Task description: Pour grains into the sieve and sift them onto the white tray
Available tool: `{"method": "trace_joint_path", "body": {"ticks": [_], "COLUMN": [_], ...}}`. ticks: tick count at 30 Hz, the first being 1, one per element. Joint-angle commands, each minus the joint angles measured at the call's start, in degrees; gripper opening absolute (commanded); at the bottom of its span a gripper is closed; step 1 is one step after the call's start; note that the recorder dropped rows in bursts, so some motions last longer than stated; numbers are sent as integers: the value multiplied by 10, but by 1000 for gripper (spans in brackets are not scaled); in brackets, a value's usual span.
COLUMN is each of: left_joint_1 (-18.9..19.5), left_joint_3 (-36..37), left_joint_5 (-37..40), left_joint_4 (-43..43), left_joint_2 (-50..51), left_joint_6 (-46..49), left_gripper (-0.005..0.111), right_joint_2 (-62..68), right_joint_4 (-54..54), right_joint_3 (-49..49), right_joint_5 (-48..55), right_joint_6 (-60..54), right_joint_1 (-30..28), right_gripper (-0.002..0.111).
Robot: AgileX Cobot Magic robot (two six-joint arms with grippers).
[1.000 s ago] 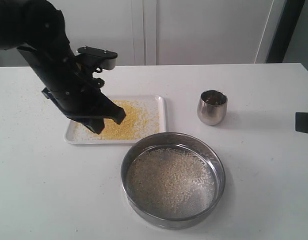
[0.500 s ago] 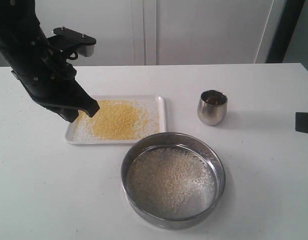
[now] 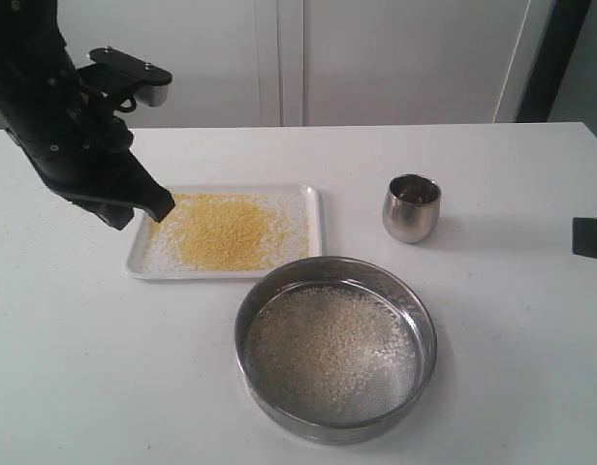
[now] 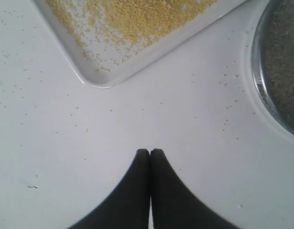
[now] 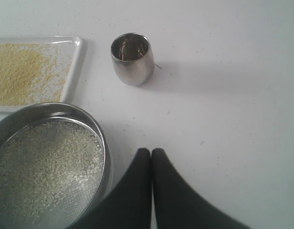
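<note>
Left claw has backed off the tray. A second ago it hung low over the tray's left half and hid it. Now it's up and out past the tray's left end, tip just above that edge. Its fingers are pressed together with nothing between them.

The tray hasn't shifted. With the arm mostly clear, nearly all of it shows: yellow grains heaped mid-tray, thinning towards the rim. A few stray specks lie on the table just off a tray corner.

The sieve sits on the table in front of the tray's right end, same spot as a second ago. It's close up against the tray, but I can't tell if they touch. White kernels are spread over its mesh.

The cup stands upright to the right of the tray, apart from it, unmoved. It looks empty.

The right claw hangs over bare table well to the right of the tray, beyond the cup. Its fingers are pressed together and empty, and it hasn't stirred.

My read: fines on the tray, coarse kernels left in the sieve and the cup drained, so pour and sift look finished. The left arm's retreat looks like clearing out, not lining up another pass.
</note>
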Motion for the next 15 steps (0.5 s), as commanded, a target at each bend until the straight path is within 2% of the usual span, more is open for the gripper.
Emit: {"method": "trace_joint_path", "body": {"ticks": [1,8,15], "left_joint_1": [47,123,212], "left_joint_3": [-3,-3,-3], "left_joint_5": [10,10,13], "left_joint_4": [-22,-31,-39], "left_joint_2": [-9,-43,-120], "left_joint_6": [-4,-6,-6], "left_gripper": [0,0,0], "right_joint_2": [-3,-3,-3], "right_joint_4": [-6,-6,-6], "right_joint_3": [2,2,2], "right_joint_5": [-5,-5,-5], "right_joint_6": [-3,-3,-3], "right_joint_1": [-3,-3,-3], "right_gripper": [0,0,0]}}
